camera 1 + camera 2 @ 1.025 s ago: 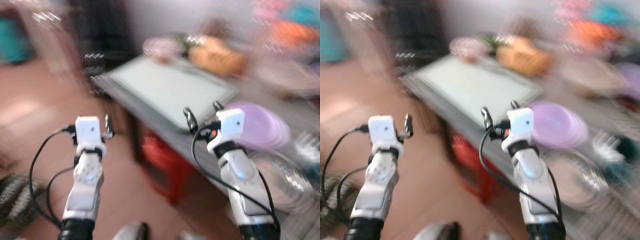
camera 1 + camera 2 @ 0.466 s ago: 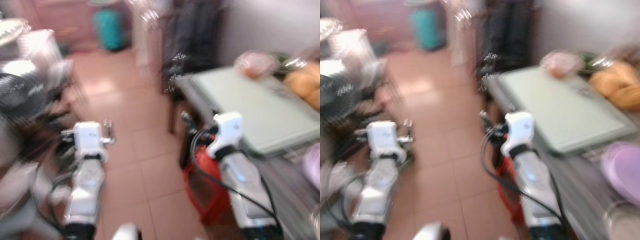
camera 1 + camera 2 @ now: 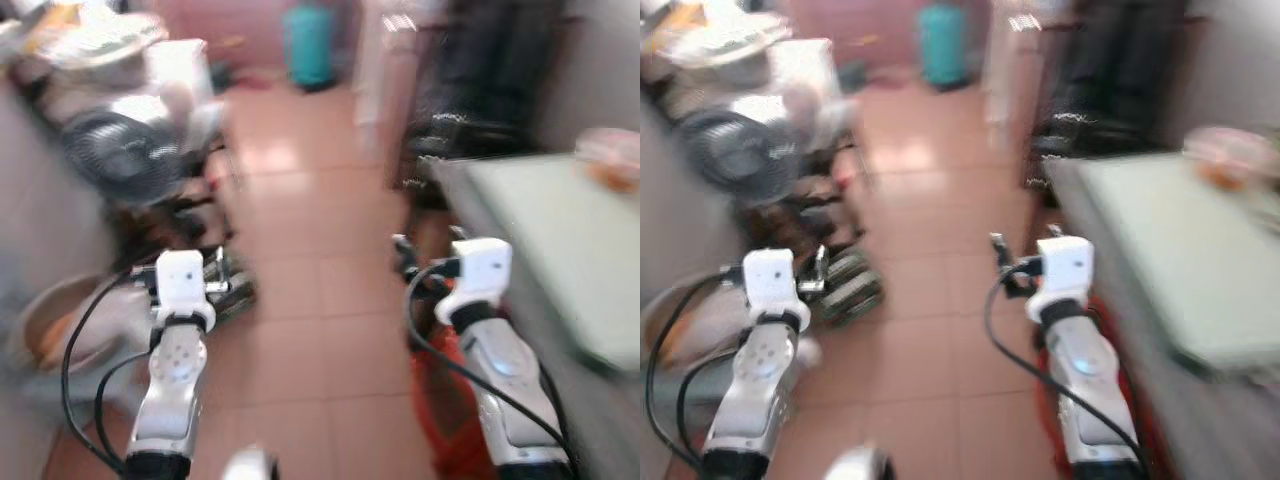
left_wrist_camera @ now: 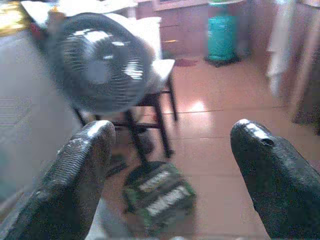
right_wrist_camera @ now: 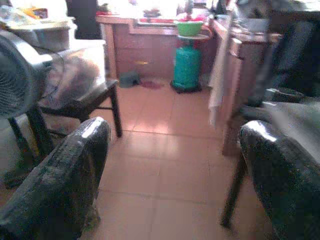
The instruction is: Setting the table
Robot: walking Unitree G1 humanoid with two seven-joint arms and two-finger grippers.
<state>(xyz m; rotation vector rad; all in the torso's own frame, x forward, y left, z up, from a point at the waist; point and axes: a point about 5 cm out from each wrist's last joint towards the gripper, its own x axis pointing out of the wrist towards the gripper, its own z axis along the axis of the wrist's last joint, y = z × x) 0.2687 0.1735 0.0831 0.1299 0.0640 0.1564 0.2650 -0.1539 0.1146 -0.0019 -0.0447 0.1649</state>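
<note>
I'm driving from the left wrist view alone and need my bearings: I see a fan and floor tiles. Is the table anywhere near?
Observer: Yes. The table runs along the robot's right side, beside the right arm.
Operator: Is the right gripper holding anything?
Observer: No. The right gripper is open, with bare floor between its fingers.
Operator: Anything under the table?
Observer: Something red sits low beside the right arm, too blurred to name.
</note>
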